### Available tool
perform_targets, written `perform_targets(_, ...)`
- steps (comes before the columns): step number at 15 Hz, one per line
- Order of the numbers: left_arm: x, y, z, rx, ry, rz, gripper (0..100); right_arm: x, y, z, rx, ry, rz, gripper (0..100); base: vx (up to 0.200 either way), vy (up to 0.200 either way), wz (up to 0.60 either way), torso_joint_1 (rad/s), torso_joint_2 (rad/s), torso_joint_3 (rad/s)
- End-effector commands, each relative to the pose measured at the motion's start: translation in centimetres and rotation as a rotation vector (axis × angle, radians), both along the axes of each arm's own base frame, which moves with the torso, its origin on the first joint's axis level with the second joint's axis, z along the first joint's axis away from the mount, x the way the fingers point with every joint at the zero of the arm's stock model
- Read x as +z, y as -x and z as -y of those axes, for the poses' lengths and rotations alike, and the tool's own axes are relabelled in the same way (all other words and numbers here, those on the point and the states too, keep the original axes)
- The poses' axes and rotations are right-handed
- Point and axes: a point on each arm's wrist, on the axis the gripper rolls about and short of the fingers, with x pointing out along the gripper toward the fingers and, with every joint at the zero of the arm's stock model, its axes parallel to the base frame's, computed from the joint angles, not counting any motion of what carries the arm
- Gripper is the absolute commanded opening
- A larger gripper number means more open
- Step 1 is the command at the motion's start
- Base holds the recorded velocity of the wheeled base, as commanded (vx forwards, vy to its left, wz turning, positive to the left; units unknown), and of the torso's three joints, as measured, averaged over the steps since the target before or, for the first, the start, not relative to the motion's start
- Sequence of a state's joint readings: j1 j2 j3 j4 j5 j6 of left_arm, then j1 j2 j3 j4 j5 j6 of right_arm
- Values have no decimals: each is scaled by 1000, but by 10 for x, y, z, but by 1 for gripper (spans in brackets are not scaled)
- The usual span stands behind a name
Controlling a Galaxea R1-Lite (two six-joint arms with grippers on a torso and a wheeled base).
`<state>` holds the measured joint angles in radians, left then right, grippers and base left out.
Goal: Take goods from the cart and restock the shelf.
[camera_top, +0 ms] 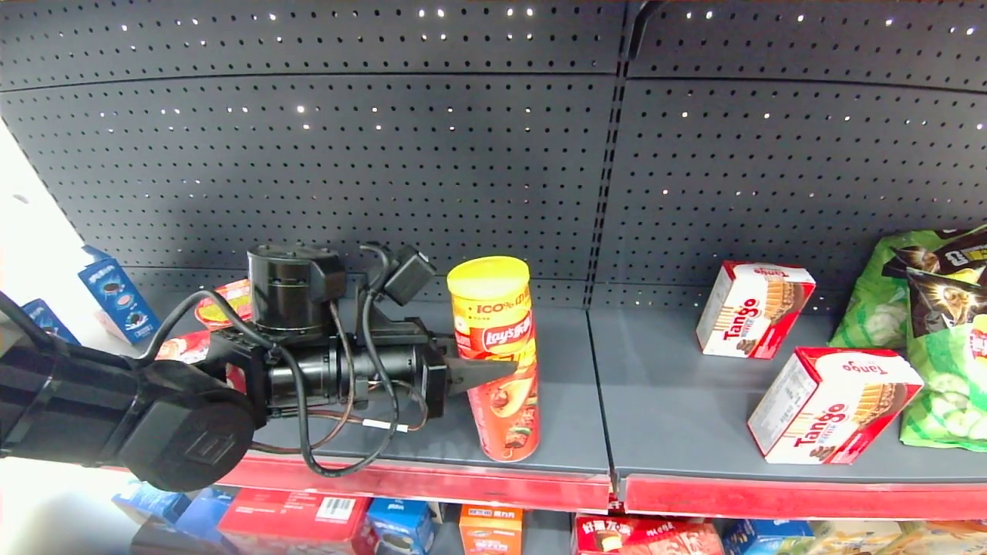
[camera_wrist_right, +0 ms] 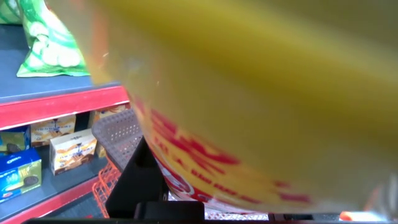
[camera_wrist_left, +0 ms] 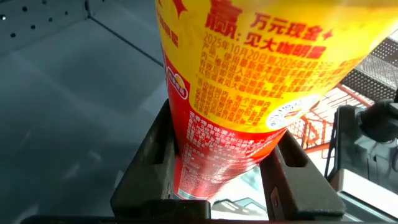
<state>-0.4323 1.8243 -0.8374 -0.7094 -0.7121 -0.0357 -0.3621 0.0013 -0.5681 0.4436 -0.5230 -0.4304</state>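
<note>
A tall chips can (camera_top: 497, 354) with a yellow lid and a red lower half stands upright on the grey shelf (camera_top: 678, 401), close to its red front edge. My left gripper (camera_top: 493, 368) comes in from the left and is shut on the can at mid height. In the left wrist view the can (camera_wrist_left: 249, 74) sits between the black fingers (camera_wrist_left: 149, 168). In the right wrist view a second yellow and red chips can (camera_wrist_right: 249, 93) looms very close, and my right gripper (camera_wrist_right: 211, 199) is shut on its upper part, above the cart.
Two red and white wafer boxes (camera_top: 754, 308) (camera_top: 833, 405) lie on the shelf's right half, with green snack bags (camera_top: 941, 339) beyond them. Blue cookie boxes (camera_top: 119, 297) and red packets (camera_top: 224, 301) sit at the far left. The red wire cart (camera_wrist_right: 118, 134) is below.
</note>
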Motion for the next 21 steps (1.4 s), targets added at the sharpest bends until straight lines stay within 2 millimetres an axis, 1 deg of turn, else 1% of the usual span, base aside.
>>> perform_targets(1,-6,-10,4,2,-4,-11,0,0,0,0,1,1,2,0,0,0,0,0,0,0)
perform_targets(6,-17,-22,12,-5,-13,-25,0,0,0,0,3,2,-1,0,0,0,0,0,0,0)
perform_targets(8,-19,-23,12,-5,-15,-29,0,0,0,0,3,3,1,0,0,0,0,0,0,0)
perform_targets(14,-20,-21,10,-7,-27,-18,0,0,0,0,3,10,-10,0,0,0,0,0,0,0)
perform_targets(17,-23,-19,6,2,-35,-29,0,-1,0,0,3,10,-14,0,0,0,0,0,0,0)
perform_targets(21,-16,-16,1,11,-30,-9,0,-1,-1,0,3,8,-15,0,0,0,0,0,0,0)
